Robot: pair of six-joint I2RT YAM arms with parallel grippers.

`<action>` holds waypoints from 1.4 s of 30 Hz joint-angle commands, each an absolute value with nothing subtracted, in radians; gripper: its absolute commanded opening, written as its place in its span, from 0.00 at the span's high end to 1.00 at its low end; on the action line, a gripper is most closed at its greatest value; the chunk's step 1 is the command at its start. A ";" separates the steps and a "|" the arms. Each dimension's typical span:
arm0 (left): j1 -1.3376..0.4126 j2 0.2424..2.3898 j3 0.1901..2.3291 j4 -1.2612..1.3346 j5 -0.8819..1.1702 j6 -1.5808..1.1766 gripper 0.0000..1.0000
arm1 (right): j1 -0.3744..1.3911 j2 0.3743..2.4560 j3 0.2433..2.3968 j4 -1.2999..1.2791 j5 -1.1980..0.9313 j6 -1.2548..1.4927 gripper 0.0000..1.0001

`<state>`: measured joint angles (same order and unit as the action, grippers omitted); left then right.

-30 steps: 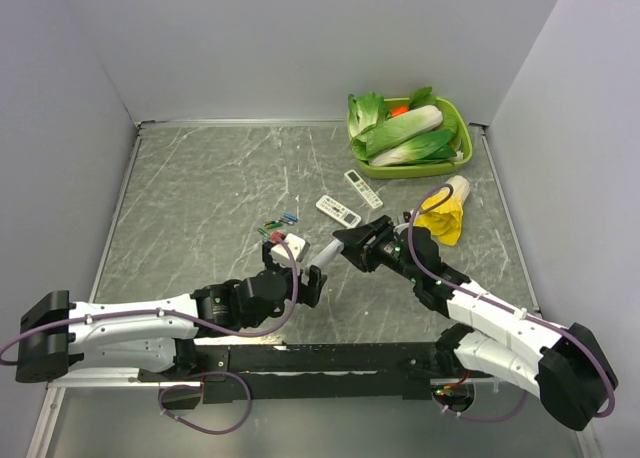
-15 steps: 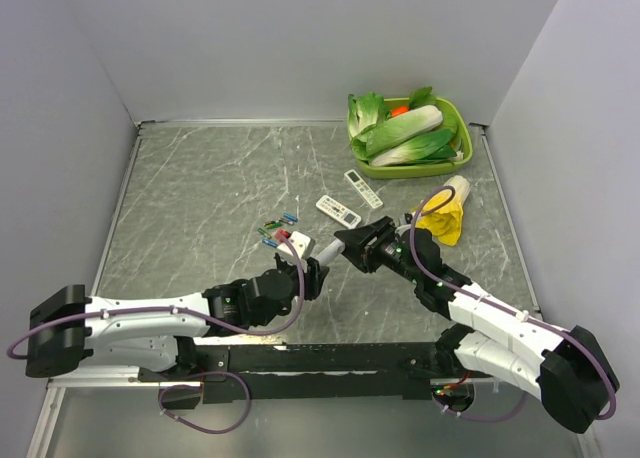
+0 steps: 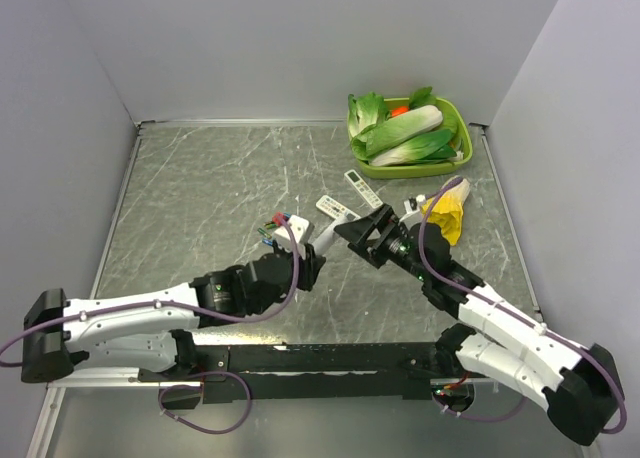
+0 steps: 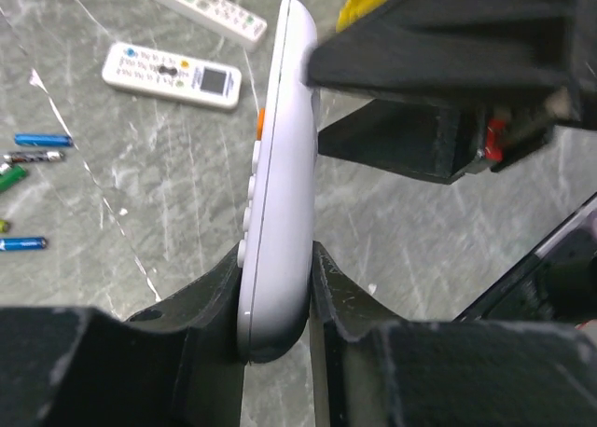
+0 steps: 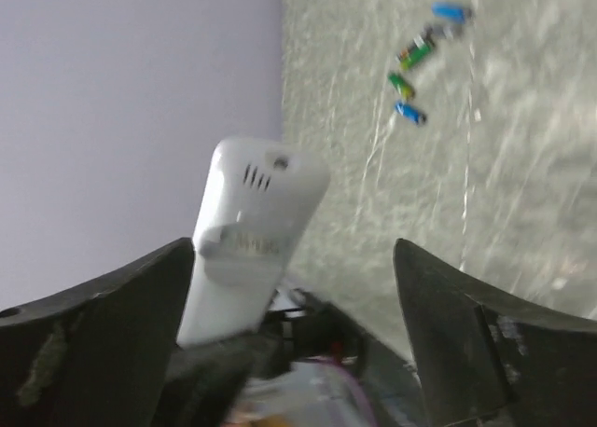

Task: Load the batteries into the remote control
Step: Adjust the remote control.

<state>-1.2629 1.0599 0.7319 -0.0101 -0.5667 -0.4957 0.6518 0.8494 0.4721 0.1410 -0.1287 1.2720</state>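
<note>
Holding step: remote control (image 4: 275, 185) clamped in left claw (image 4: 275, 278); right claw (image 5: 294, 268) spread wide, seemingly clear of it. Next: batteries (image 4: 42, 140) are to be fetched.

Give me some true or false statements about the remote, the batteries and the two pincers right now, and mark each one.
1. The left pincer grips the remote control. True.
2. The right pincer is shut. False: its fingers stand wide apart.
3. The blue batteries sit inside the remote control. False: they lie on the table.
4. Two other remotes lie on the table. True.
5. The green tray is empty. False: it holds leafy vegetables.
</note>
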 commanded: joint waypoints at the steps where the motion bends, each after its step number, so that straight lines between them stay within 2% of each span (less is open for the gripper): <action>1: -1.195 1.020 0.862 -0.210 -0.462 -0.551 0.99 | 0.655 0.756 0.604 0.031 -0.097 0.809 0.00; 2: -1.180 1.019 0.880 -0.250 -0.425 -0.554 0.99 | 0.653 0.741 0.613 0.031 -0.106 0.626 0.00; 7: -1.088 1.020 1.012 -0.454 -0.232 -0.561 0.99 | 0.653 0.655 0.606 0.045 -0.294 0.106 0.00; 11: -1.023 1.011 1.078 -0.541 -0.123 -0.571 0.94 | 0.658 0.652 0.574 0.049 -0.495 -0.144 0.00; 15: -0.971 1.008 1.136 -0.606 -0.031 -0.563 0.93 | 0.679 0.647 0.525 0.065 -0.564 -0.401 0.00; 16: -0.966 1.008 1.141 -0.614 -0.008 -0.561 0.93 | 0.687 0.649 0.523 0.067 -0.527 -0.463 0.00; 23: -0.950 1.023 1.178 -0.655 0.095 -0.551 0.94 | 0.747 0.664 0.546 0.109 -0.459 -0.629 0.00; 27: -0.946 1.035 1.189 -0.672 0.120 -0.540 0.95 | 0.759 0.719 0.598 0.072 -0.494 -0.701 0.00; 36: -0.939 1.032 1.224 -0.684 0.169 -0.525 0.98 | 0.776 0.819 0.650 0.057 -0.506 -0.762 0.01; 42: -0.923 1.052 1.235 -0.692 0.189 -0.518 0.99 | 0.814 0.834 0.649 0.089 -0.463 -0.784 0.05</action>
